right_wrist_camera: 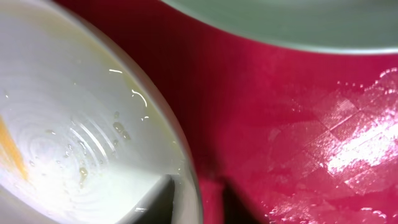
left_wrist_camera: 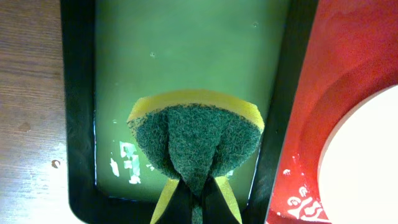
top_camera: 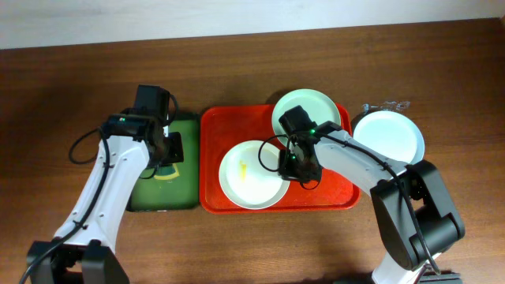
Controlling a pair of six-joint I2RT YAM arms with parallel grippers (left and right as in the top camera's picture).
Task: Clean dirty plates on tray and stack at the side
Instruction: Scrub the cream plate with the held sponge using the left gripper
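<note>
The red-orange tray holds two pale plates. One plate with a yellow smear lies at its near left. A second plate lies at its far right corner. A third plate lies on the table right of the tray. My right gripper straddles the smeared plate's right rim, one finger inside and one outside, closing on it; the right wrist view shows the gripper, the plate and the tray floor. My left gripper is shut on a green-and-yellow sponge above the dark green tray.
The dark green tray lies directly left of the red tray, their rims almost touching. The red tray's edge and the smeared plate show in the left wrist view. A small clear object lies on the table behind the right-hand plate.
</note>
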